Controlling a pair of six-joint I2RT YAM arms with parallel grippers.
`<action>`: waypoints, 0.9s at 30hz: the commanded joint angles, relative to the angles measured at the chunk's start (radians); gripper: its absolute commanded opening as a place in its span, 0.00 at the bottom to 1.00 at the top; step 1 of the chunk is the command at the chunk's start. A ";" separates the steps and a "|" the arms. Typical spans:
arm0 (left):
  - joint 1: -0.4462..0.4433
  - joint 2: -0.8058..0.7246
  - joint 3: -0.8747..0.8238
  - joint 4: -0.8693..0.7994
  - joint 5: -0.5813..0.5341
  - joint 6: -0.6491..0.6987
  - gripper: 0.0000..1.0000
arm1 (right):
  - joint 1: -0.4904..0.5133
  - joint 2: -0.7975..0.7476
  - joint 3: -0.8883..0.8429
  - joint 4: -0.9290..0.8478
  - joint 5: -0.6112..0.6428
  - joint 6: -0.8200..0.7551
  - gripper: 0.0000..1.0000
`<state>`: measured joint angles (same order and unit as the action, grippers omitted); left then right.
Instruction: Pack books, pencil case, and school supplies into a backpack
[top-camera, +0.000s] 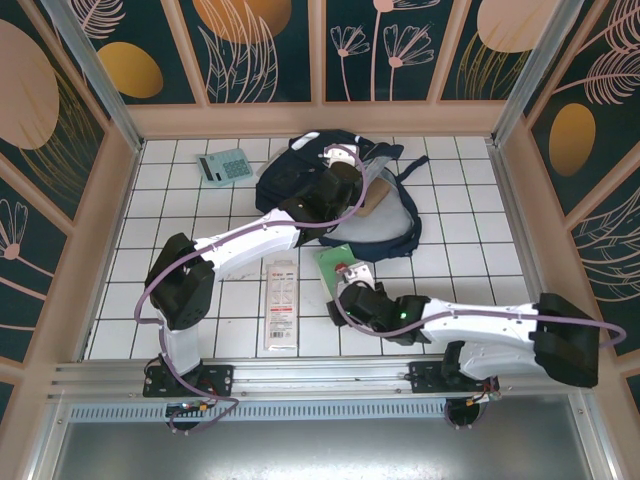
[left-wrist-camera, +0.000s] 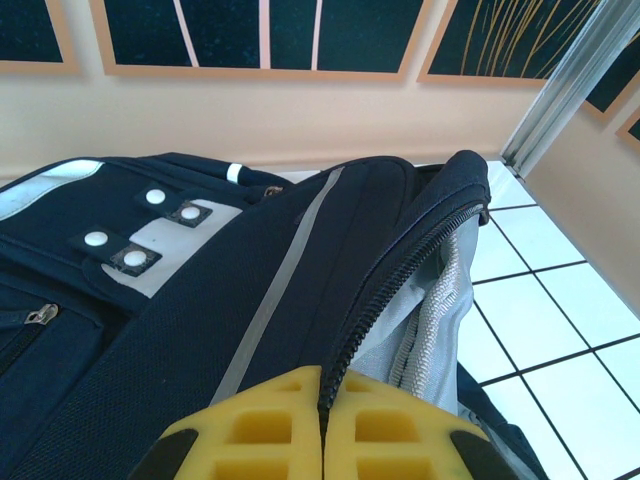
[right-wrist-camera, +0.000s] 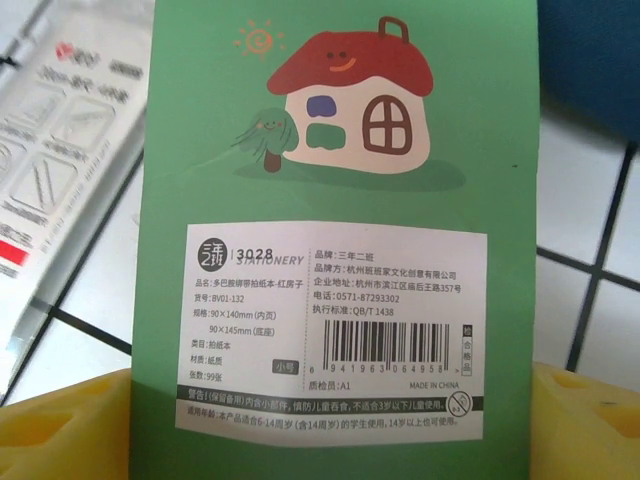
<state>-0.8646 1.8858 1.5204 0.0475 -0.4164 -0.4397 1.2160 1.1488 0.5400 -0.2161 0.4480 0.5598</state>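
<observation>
**Operator:** State of the right gripper (right-wrist-camera: 330, 395)?

**Technician:** Holding. Its jaws are spread wide, astride the near end of the green book (right-wrist-camera: 340, 150), which is lifted off the table (top-camera: 150, 200). It is clear from the wrist view that the pads already touch the book's edges.

**Operator:** And the left gripper (left-wrist-camera: 322, 400)?

**Technician:** Clenched on the zipper edge of the backpack (left-wrist-camera: 180, 330), lifting the mouth open.

**Operator:** Layout, top view?

**Technician:** Taken from the green book, the backpack lies at 12 o'clock. The white-and-red pack (top-camera: 281, 305) is just beside at 8 o'clock. The teal calculator (top-camera: 224, 166) is well apart at 10 o'clock.

**Operator:** Step in hand?

**Technician:** Pick-up of the green book. The next move calls for carrying toward 12 o'clock into the held-open mouth.
</observation>
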 joint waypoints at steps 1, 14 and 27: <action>0.037 -0.039 0.029 0.004 -0.070 -0.013 0.00 | -0.049 -0.070 -0.006 0.004 0.092 0.012 0.82; 0.035 -0.146 -0.064 0.077 -0.059 -0.008 0.00 | -0.370 -0.083 0.066 0.120 -0.067 -0.173 0.83; 0.037 -0.224 -0.132 0.152 -0.021 0.024 0.00 | -0.519 0.268 0.313 0.211 -0.196 -0.369 0.83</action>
<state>-0.8421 1.7424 1.3884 0.0711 -0.4015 -0.4255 0.7269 1.3705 0.7925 -0.0765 0.3023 0.2565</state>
